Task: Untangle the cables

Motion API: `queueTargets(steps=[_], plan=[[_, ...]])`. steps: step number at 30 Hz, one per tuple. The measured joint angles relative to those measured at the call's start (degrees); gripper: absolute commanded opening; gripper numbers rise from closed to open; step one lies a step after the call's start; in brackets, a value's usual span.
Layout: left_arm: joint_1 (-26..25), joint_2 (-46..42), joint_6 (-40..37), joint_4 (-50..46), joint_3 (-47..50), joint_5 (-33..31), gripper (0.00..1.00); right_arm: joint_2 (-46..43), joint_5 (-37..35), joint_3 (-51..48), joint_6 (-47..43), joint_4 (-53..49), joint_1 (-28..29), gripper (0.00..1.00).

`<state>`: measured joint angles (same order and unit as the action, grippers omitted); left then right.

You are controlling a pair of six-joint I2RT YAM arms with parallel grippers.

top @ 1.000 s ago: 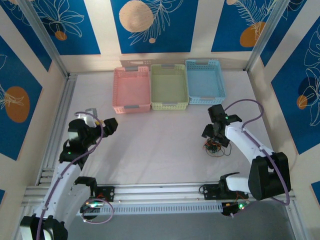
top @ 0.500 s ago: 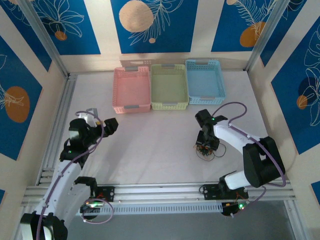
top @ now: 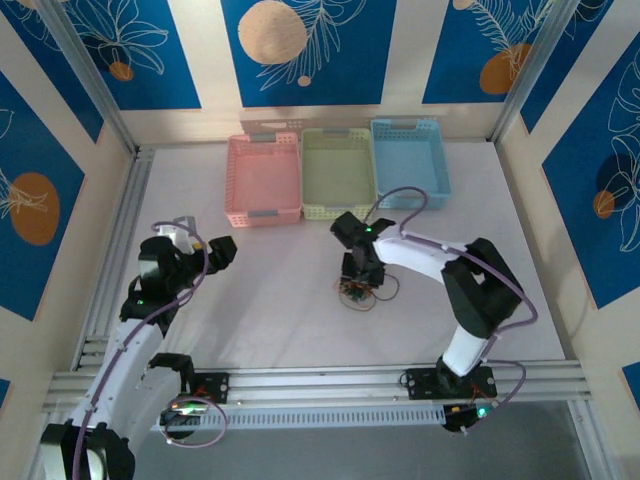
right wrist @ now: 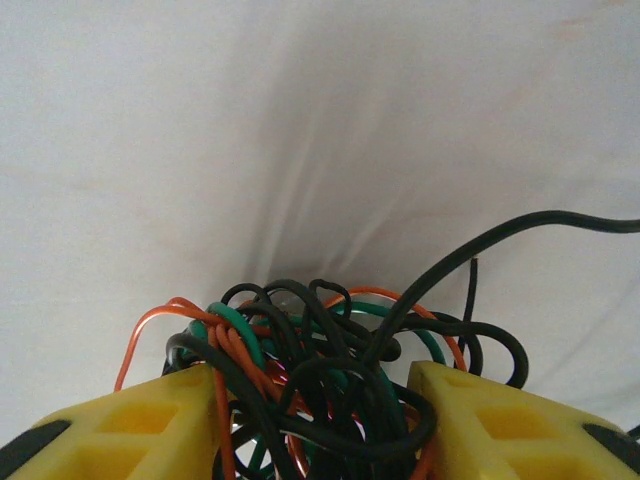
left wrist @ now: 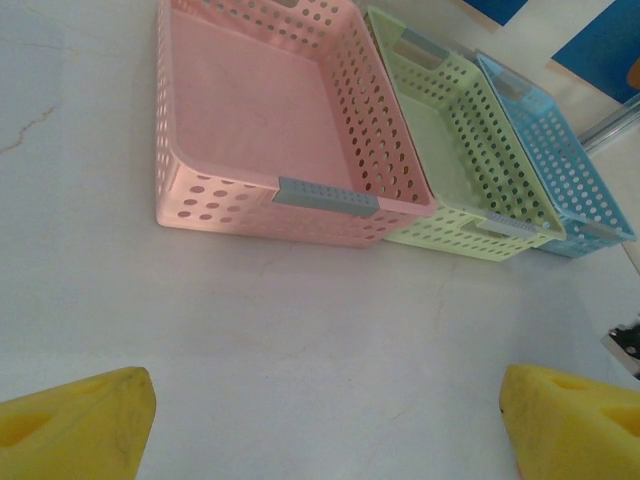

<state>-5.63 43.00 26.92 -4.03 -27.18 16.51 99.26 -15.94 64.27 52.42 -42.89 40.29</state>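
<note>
Top external: right gripper (top: 361, 278) is mid-table, just in front of the green basket (top: 338, 175), pointing down at the cables (top: 362, 295). The cables are one small dark clump with orange bits, lying on the white table (top: 280, 320). The grip looks closed on the clump, but it's too small here to be sure. Left gripper (top: 220, 249) is off at the left side, well apart from the clump, near the front of the pink basket (top: 263, 180). Blue basket (top: 409, 162) ends the row on the right. The three baskets sit side by side at the far edge.

Left wrist: the fingers (left wrist: 80, 420) are yellow and spread wide, with nothing between them and bare table below, so this claw is released. Pink basket is nearest, green next, blue furthest right.

Right wrist: yellow fingers (right wrist: 120, 430) sit on either side of the clump, pressed against it, so this claw is grasping the cables. Black, orange and green wires are knotted together. One black strand arcs off to the right edge. Can't tell if the clump touches the table.
</note>
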Motion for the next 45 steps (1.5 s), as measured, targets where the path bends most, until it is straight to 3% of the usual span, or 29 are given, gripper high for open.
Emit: queueTargets(steps=[10, 14, 25, 33, 37, 42, 45], plan=[[-0.44, 1.29, 0.00, 0.13, 0.00, 0.02, 0.89, 13.40, 1.18, 18.51, 1.92, 0.48, 7.67, 0.46], [-0.74, 3.30, 0.02, 0.15, 0.02, 0.15, 0.89, 13.90, 1.25, 20.68, 1.79, 1.27, 8.57, 0.47], [-3.76, 5.49, 0.00, 0.55, 0.02, 1.16, 0.88, 7.91, 1.27, 20.79, -2.27, 3.26, 9.09, 0.67], [-9.46, 6.71, 0.00, 0.63, 0.00, 2.71, 0.87, -8.63, 0.96, 10.40, -8.20, 9.40, 7.43, 0.68], [-14.51, 8.20, 0.48, 0.57, -0.22, 3.89, 0.85, -14.69, 2.80, 0.22, -10.08, 14.43, 1.01, 0.62], [-21.90, 9.18, 1.70, 0.59, -1.60, 4.26, 0.84, -15.10, 7.50, -11.47, -9.99, 21.51, -7.52, 0.58], [-25.29, 10.14, 1.75, 0.55, -2.64, 4.00, 0.84, -13.03, 9.86, -14.64, -10.05, 24.48, -9.05, 0.56]])
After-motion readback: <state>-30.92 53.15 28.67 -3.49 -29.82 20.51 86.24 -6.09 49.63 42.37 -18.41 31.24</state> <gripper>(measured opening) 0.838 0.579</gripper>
